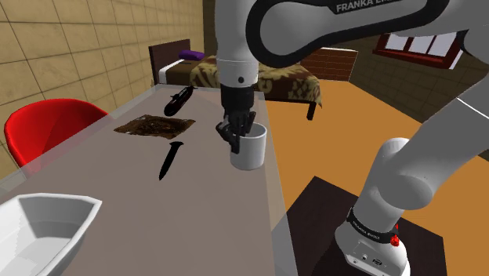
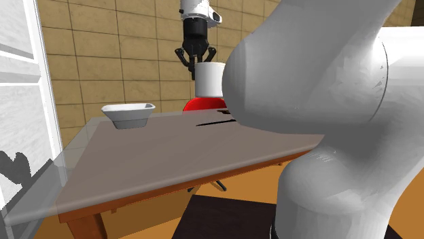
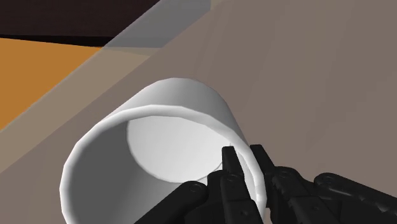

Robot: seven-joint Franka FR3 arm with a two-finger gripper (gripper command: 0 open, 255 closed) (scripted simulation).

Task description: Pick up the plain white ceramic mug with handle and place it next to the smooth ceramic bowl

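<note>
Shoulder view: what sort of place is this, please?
Most likely a bedroom in a house: a bed with a patterned cover stands behind the long table, a window is in the far wall, and a red chair sits beside the table.

Glossy white arm [image 1: 407,180], black fingers [image 3: 230,172], FRANKA lettering [image 1: 364,6].

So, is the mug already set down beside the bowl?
No: the end effector holds the mug by its rim, well apart from the bowl.
</note>
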